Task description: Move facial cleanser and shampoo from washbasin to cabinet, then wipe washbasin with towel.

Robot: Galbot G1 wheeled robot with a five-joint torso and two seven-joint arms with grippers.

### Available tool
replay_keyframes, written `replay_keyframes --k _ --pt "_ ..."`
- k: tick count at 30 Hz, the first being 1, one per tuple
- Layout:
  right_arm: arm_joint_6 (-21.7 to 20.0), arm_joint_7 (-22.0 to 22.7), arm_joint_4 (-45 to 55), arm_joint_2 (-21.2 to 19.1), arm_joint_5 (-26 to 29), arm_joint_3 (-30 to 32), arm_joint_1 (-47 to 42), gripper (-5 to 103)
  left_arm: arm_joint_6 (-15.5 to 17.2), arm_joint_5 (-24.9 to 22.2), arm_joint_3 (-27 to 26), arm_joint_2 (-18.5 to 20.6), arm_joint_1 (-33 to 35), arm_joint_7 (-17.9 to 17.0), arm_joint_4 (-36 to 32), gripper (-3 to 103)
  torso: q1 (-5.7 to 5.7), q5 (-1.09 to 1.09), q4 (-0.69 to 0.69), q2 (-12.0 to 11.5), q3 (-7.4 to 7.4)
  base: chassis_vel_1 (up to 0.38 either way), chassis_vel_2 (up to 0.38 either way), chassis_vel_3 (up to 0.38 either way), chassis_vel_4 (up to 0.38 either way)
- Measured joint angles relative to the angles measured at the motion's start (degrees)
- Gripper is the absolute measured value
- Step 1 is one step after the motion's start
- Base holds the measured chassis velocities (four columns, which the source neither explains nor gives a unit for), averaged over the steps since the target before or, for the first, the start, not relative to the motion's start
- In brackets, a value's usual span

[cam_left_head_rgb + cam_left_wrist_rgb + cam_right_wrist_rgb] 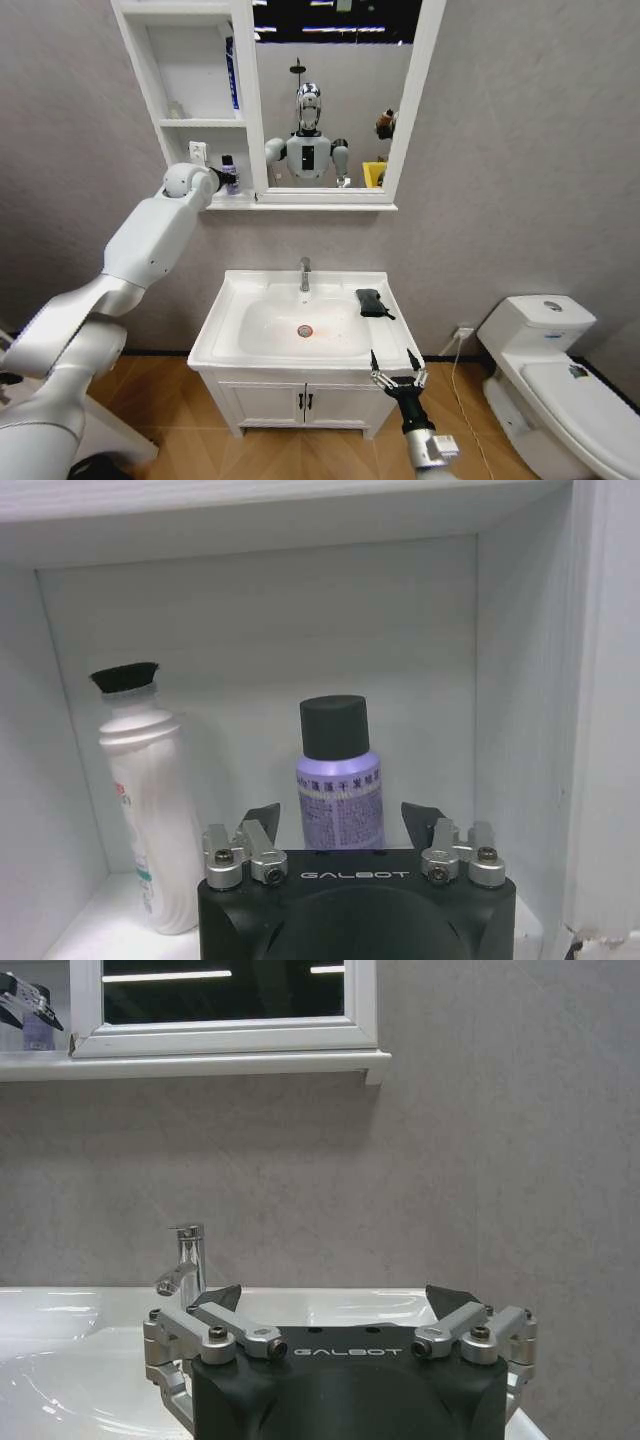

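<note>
The tall white shelved cabinet (200, 100) beside the mirror held, on its lowest shelf, a white squeeze tube with a black cap (150, 810) and a lilac bottle with a dark grey cap (340, 780), well apart. The left hand (342, 822), fingers apart, bracketed the lilac bottle; a skewed retreat could topple it. On the white ceramic washbasin (235, 345) the small black-grey towel (372, 302) lay right of the chrome tap (305, 272). The right hand (398, 368) hovered spread at its front rim.

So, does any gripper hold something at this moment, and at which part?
Nothing is held. The left gripper is open around the purple bottle on the cabinet shelf, fingers apart from it. The right gripper is open and empty.
</note>
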Motion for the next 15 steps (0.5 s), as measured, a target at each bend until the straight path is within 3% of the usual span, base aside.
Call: replay_keyframes --k 1,4,5,7,8,10,11,13,14,15 --pt "0.0 0.0 0.0 0.0 0.0 0.0 0.0 100 0.0 0.0 0.0 0.0 0.0 0.0 0.0 69 0.0 0.0 0.0 0.0 0.0 0.0 0.0 0.0 0.0" --pt "-0.02 0.0 -0.06 0.23 -0.38 -0.53 0.19 100 -0.74 -1.17 -1.63 2.16 2.95 -0.64 -4.75 85 0.01 0.01 -0.01 0.0 0.0 0.0 0.0 0.0 0.0" --pt "-0.02 0.0 -0.06 0.23 -0.38 -0.53 0.19 100 -0.74 -1.17 -1.63 2.16 2.95 -0.64 -4.75 85 0.01 0.01 -0.01 0.0 0.0 0.0 0.0 0.0 0.0" --pt "-0.25 0.0 0.15 0.36 -0.57 -0.77 0.4 100 -1.51 -3.59 -3.37 5.09 6.74 -1.3 -12.1 96 0.01 0.01 -0.03 0.0 0.0 0.0 0.0 0.0 0.0" --pt "-0.25 0.0 0.15 0.36 -0.57 -0.77 0.4 100 -1.51 -3.59 -3.37 5.09 6.74 -1.3 -12.1 96 0.01 0.01 -0.03 0.0 0.0 0.0 0.0 0.0 0.0" --pt "-0.62 0.02 0.23 0.4 -0.59 -0.8 0.63 100 -2.58 -5.7 -5.47 10.63 12.59 -2.38 -21.88 102 0.0 0.03 -0.01 0.0 0.0 0.0 0.0 0.0 0.0" --pt "-0.62 0.02 0.23 0.4 -0.59 -0.8 0.63 100 -2.58 -5.7 -5.47 10.63 12.59 -2.38 -21.88 102 0.0 0.03 -0.01 0.0 0.0 0.0 0.0 0.0 0.0" --pt "-1.13 0.13 0.2 0.36 -0.62 -0.81 1.12 100 -5.32 -9.62 -8.2 17.36 22.78 -5.59 -34.32 100 0.0 -0.02 0.05 0.0 -0.01 0.0 0.0 0.0 0.0" --pt "-1.13 0.13 0.2 0.36 -0.62 -0.81 1.12 100 -5.32 -9.62 -8.2 17.36 22.78 -5.59 -34.32 100 0.0 -0.02 0.05 0.0 -0.01 0.0 0.0 0.0 0.0" --pt "-1.45 0.24 0.24 0.26 -0.65 -0.76 1.3 100 -6.43 -10.28 -9.73 19.54 28.01 -6.56 -39.94 99 0.0 -0.02 0.03 0.01 -0.01 0.0 0.0 0.0 0.0"
